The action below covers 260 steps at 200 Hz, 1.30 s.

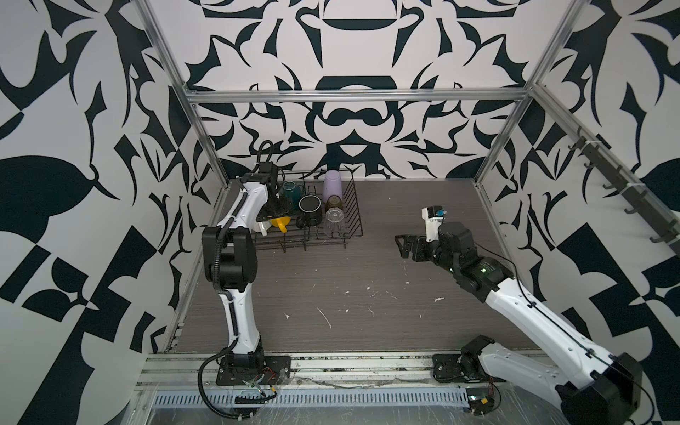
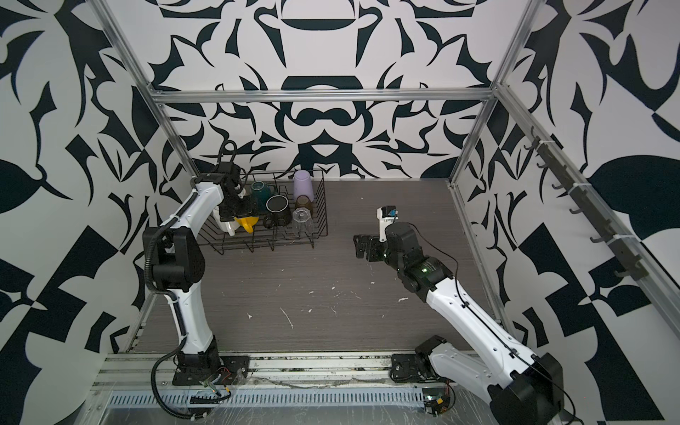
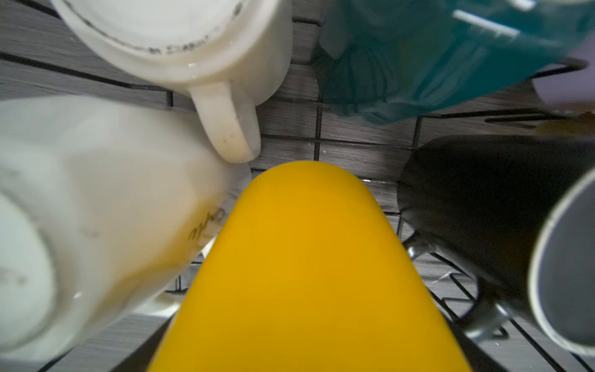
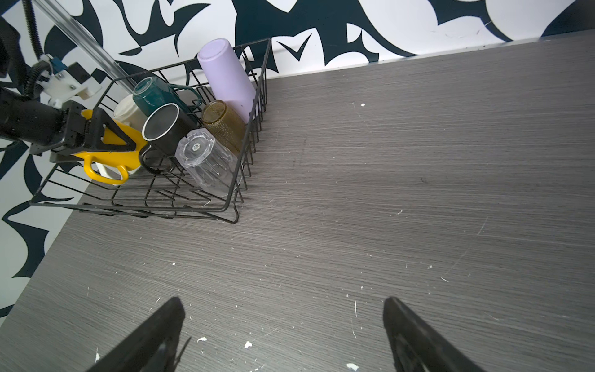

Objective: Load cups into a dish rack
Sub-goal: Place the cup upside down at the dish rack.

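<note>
L claw (image 4: pixel 120 151) clamps yellow mug (image 3: pixel 299 257), its axis pointing ahead into dish rack (image 1: pixel 353 213) gap btw. pale mug (image 3: pixel 96 209) & black mug (image 3: pixel 483 209); R claw (image 4: pixel 283 301) wide, empty, well apart.

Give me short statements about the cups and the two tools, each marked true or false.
1. The left tool grips the yellow mug. True.
2. The right tool holds the clear glass. False: it is open and empty over the table; the glass stands in the dish rack.
3. The lilac tumbler stands bottom up in the rack. True.
4. The black mug lies outside the rack. False: it is inside.
</note>
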Motion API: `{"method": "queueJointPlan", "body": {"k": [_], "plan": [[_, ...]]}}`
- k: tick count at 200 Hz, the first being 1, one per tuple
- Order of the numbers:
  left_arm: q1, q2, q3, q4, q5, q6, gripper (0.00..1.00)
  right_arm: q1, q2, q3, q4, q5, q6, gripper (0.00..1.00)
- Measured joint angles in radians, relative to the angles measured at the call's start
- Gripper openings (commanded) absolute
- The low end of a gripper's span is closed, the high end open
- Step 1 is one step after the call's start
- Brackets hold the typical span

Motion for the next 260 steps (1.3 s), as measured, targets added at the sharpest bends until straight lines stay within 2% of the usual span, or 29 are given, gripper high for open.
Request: {"method": "queueJointPlan", "body": {"k": [43,69,94,118,147,165,170,179,260], "plan": [[0.000,0.040,0.007,0.010,0.000,-0.012,0.00,-0.003,-0.016,-0.008,-0.003,0.000,0.000,0.98],[0.000,0.051,0.006,0.019,0.000,-0.019,0.11,-0.003,-0.017,-0.008,-0.003,0.000,0.000,0.98],[-0.002,0.065,0.006,0.024,0.000,-0.023,0.29,-0.004,-0.017,-0.008,-0.003,0.000,0.000,0.98],[-0.006,0.087,0.005,0.024,0.001,-0.024,0.59,-0.004,-0.018,-0.008,-0.004,0.000,0.000,0.98],[-0.008,0.099,0.005,0.023,0.000,-0.026,0.77,-0.004,-0.021,-0.008,-0.006,0.000,0.000,0.98],[-0.008,0.098,0.005,0.024,-0.001,-0.027,0.84,-0.004,-0.025,-0.008,-0.006,0.000,0.000,0.98],[-0.008,0.099,0.005,0.024,-0.001,-0.027,0.93,-0.004,-0.025,-0.008,-0.007,0.000,0.000,0.98],[-0.008,0.098,0.005,0.023,0.000,-0.027,1.00,-0.004,-0.025,-0.008,-0.007,0.000,0.000,0.98],[-0.012,0.091,-0.001,0.028,0.018,-0.031,0.99,-0.004,-0.025,-0.008,-0.011,0.000,0.000,0.98]]}}
